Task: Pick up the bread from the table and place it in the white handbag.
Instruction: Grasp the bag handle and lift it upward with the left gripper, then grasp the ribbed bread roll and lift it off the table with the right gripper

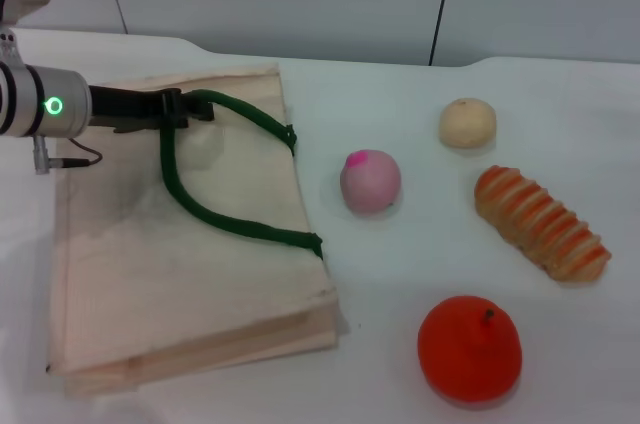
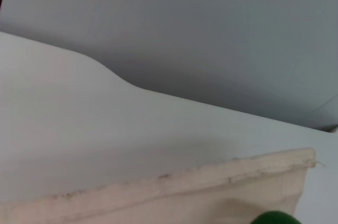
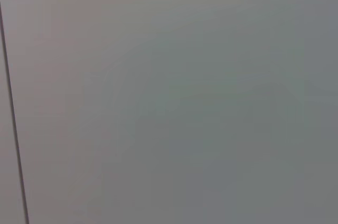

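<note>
Head view inventory: gripper closing on the bag's strap, bread not yet taken

Head view, entries listed left to right.

1. Left gripper [image 1: 185,109]: reached in from nine o'clock, forearm held level and low over the bag's far edge. Its dark fingers are seen closing on the green strap [image 1: 200,206] at the loop's far end. In the left wrist view only the bag's hemmed edge and a sliver of green are shown; the fingers themselves are not seen there.

2. White handbag [image 1: 180,274]: laid flat on the table [image 1: 400,274], filling the nine o'clock half of the scene, mouth side toward three o'clock. Cloth is judged limp; the mouth is expected to stay shut unless lifted by the strap.

3. Pink ball [image 1: 370,181]: at centre, just beside the bag's edge.

4. Orange fruit [image 1: 470,348]: at five o'clock.

5. Round bun [image 1: 467,123]: at one o'clock.

6. Bread [image 1: 541,222]: at three o'clock, lying diagonally, well apart from the bag, clear of the bun and the fruit. It is judged light and soft, with a ridged crust that should resist slipping; it may be dented by a hard squeeze. A hold across the narrow width at mid-length is advised.

7. Right gripper: not seen in any view; only a blank wall is shown by the right wrist view, so the arm is taken as parked.
</note>
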`<move>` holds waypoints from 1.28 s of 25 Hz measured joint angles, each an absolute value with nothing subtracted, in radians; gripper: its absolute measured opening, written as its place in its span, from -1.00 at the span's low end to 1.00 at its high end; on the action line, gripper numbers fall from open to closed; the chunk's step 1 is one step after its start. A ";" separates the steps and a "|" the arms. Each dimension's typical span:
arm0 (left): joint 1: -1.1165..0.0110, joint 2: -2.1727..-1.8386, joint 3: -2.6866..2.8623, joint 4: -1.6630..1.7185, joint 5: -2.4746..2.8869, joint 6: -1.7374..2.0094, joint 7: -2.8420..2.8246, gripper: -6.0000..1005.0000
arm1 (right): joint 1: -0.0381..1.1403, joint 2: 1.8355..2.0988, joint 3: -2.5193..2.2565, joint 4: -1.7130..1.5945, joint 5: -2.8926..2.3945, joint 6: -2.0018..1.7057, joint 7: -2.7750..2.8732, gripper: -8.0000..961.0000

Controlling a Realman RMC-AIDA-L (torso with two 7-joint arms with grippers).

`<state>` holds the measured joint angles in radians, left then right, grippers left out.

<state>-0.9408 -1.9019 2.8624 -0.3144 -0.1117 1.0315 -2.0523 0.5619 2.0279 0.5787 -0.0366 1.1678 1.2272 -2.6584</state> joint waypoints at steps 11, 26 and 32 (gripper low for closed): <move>-0.946 -1.888 2.861 -0.323 -0.220 1.220 -1.919 -0.49 | 0.555 2.028 0.580 -0.037 1.167 1.227 -2.658 0.79; -0.849 -1.815 2.862 -0.348 -0.652 1.712 -1.636 -0.75 | 0.554 2.029 0.581 -0.036 1.167 1.226 -2.658 0.78; -0.871 -1.811 2.863 -0.350 -0.670 1.783 -1.637 -0.75 | 0.554 2.029 0.578 -0.037 1.167 1.226 -2.623 0.78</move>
<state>-0.8711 -1.8112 2.8625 -0.3503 -0.6700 1.7835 -1.6368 0.5538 2.0286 0.5775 -0.0366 1.1668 1.2256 -2.6230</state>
